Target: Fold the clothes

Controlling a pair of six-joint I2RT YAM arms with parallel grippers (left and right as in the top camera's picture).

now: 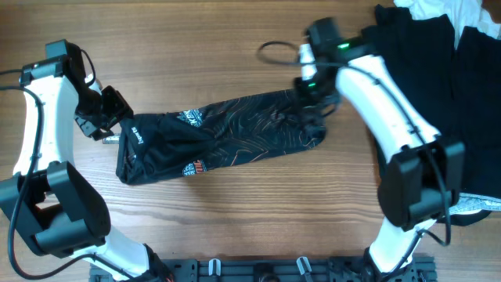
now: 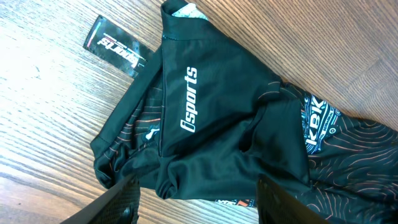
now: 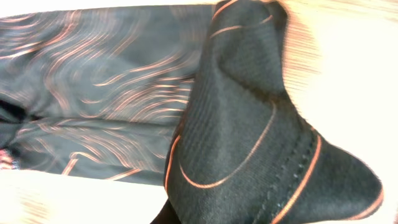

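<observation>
The shirt (image 1: 227,133) is lying mid-table (image 1: 235,227) as a long, narrow strip, its collar end pointing to the left arm. The right gripper (image 1: 315,97) is holding a raised fold of the shirt's other end; its fingers are hidden by cloth in the blurred wrist view. The left gripper (image 1: 115,111) is hovering over the collar end, jaws spread wide, holding nothing. A tag (image 2: 115,46) is lying beside the collar. A dark pile (image 1: 438,55) is sitting at the right.

Black T-shirt (image 1: 223,133) with thin orange-brown contour lines, white lettering and white/red-orange logos; black hang tag (image 2: 115,46) with white print; light brown wood-grain surface (image 1: 196,39); other garments (image 1: 462,70) plain black, one cloth (image 1: 446,9) white.
</observation>
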